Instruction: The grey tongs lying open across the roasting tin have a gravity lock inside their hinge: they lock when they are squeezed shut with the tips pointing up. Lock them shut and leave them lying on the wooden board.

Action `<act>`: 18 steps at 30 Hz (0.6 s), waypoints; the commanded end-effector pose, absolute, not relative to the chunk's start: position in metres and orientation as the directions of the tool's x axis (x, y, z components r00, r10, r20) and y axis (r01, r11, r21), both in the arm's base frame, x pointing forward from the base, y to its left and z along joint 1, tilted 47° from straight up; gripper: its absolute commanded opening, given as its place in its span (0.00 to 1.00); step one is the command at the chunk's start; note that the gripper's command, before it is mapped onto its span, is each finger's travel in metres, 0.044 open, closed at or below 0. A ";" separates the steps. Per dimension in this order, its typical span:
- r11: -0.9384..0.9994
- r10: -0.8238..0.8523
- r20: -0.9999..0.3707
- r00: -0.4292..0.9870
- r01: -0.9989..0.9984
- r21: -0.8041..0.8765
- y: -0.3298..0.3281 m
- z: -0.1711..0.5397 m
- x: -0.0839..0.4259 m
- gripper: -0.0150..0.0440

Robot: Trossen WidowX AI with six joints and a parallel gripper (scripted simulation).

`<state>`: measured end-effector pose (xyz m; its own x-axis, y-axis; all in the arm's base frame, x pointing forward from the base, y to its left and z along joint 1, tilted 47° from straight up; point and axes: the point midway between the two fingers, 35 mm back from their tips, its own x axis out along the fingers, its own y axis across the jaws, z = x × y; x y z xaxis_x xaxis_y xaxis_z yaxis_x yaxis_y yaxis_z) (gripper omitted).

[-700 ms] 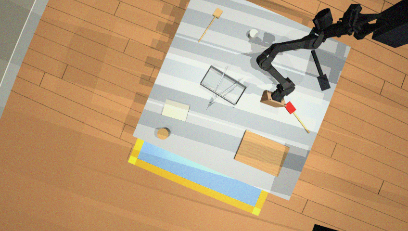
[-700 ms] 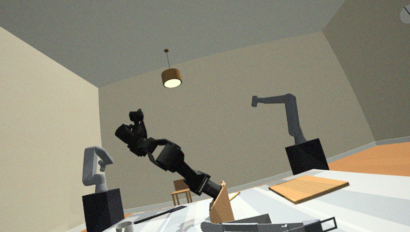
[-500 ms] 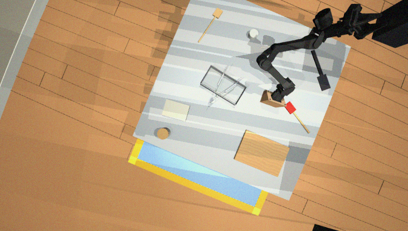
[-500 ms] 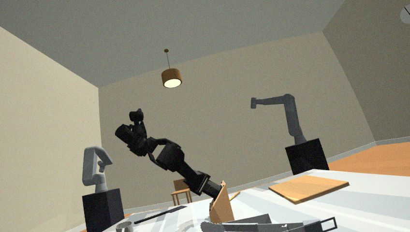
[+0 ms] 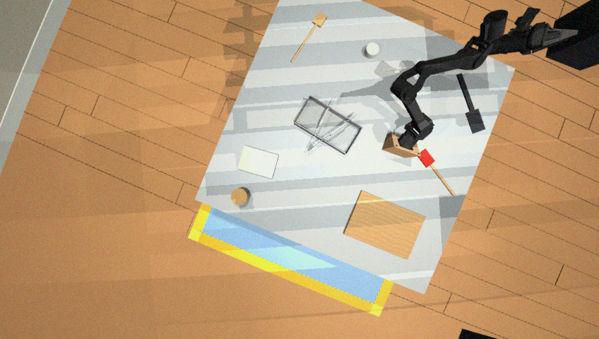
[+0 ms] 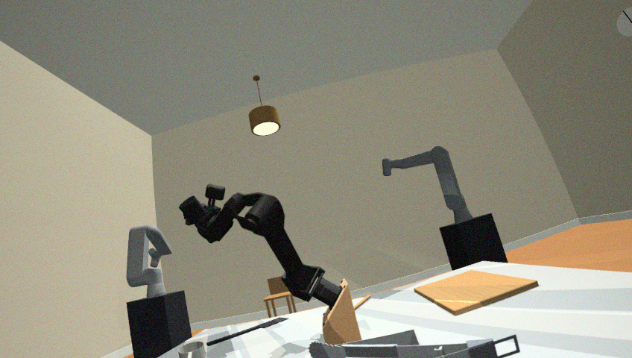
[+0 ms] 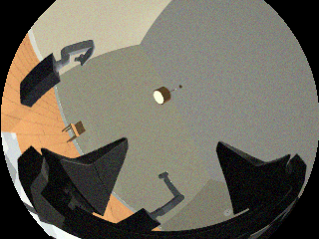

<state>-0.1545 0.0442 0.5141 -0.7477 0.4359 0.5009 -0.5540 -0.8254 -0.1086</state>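
Observation:
The grey tongs (image 5: pixel 310 147) (image 6: pixel 481 349) lie spread open across the roasting tin (image 5: pixel 354 140), their hinge end past its lower-left side and their tips past the opposite side. The wooden board (image 5: pixel 384 224) (image 6: pixel 476 288) lies flat with nothing on it. My gripper (image 5: pixel 573 34) (image 7: pixel 174 145) is open and empty, its fingers wide apart. It is raised high, far from tongs and board, beyond the table's upper-right edge in the top view. The wrist view shows walls, ceiling and a lamp between the fingers, no tongs.
My arm stands on a wooden wedge (image 5: pixel 391 147) between tin and a red-headed spatula (image 5: pixel 426 157). A black spatula (image 5: pixel 475 120), a white cup (image 5: pixel 372 49), a wooden spatula (image 5: pixel 319 19), a pale slab (image 5: pixel 258 162) and a round wooden piece (image 5: pixel 239 195) lie around.

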 end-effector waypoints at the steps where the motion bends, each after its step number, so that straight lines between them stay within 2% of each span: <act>1: -0.925 0.282 0.466 -0.839 -0.367 -0.100 0.004 0.512 -0.181 1.00; 9: -0.999 -0.015 0.394 -0.919 -0.004 -0.046 -0.077 0.502 -0.200 1.00; 18: -0.919 -0.364 0.304 -0.880 0.393 0.038 -0.175 0.487 -0.181 1.00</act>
